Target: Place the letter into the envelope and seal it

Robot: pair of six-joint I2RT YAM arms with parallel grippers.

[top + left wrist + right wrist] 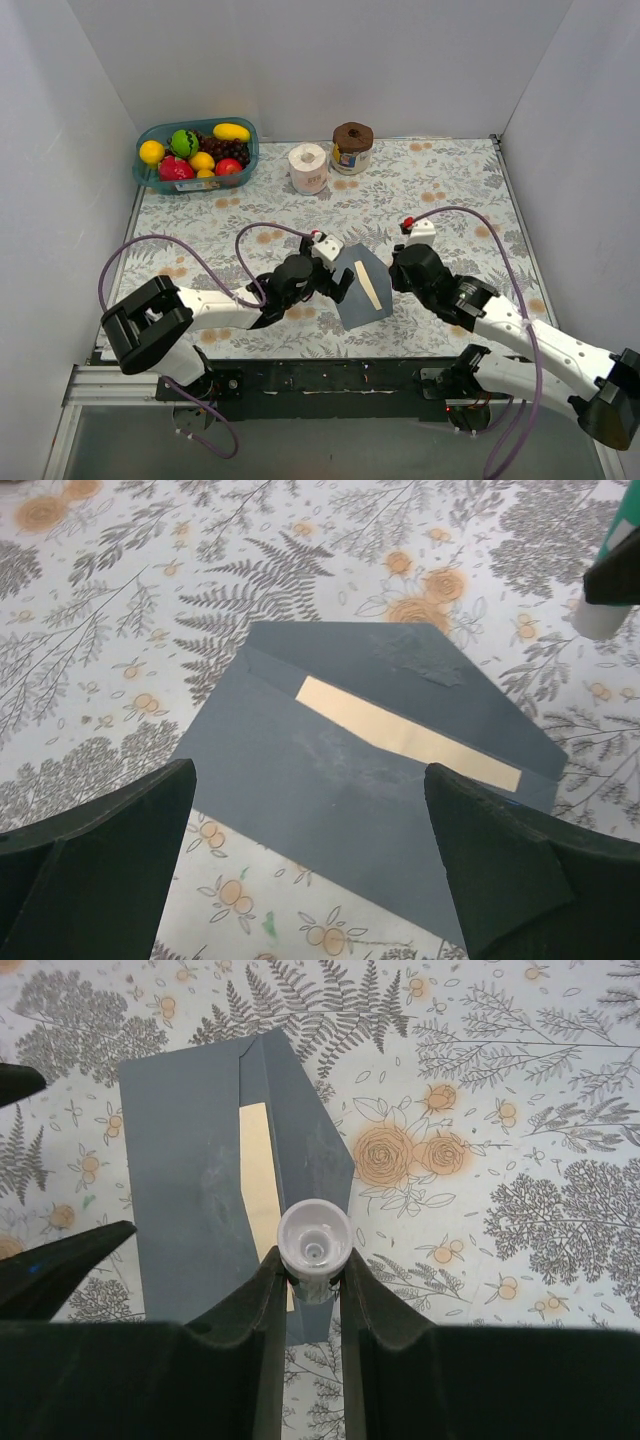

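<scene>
In the low middle of the top view, the letter (369, 283) is tucked in the envelope (355, 300), flap (300, 1130) not shut yet; left gripper (310, 770) gapes wide, right gripper (312, 1260) pinches a white tube (314, 1240).

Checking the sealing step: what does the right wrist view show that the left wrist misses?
Right wrist only: the round end of the white tube in the right fingers, facing the camera. Left wrist only: the letter as an unblocked cream strip, and a dull smear on the flap. Both: the open envelope, letter tucked inside, and the spread left fingers.
</scene>
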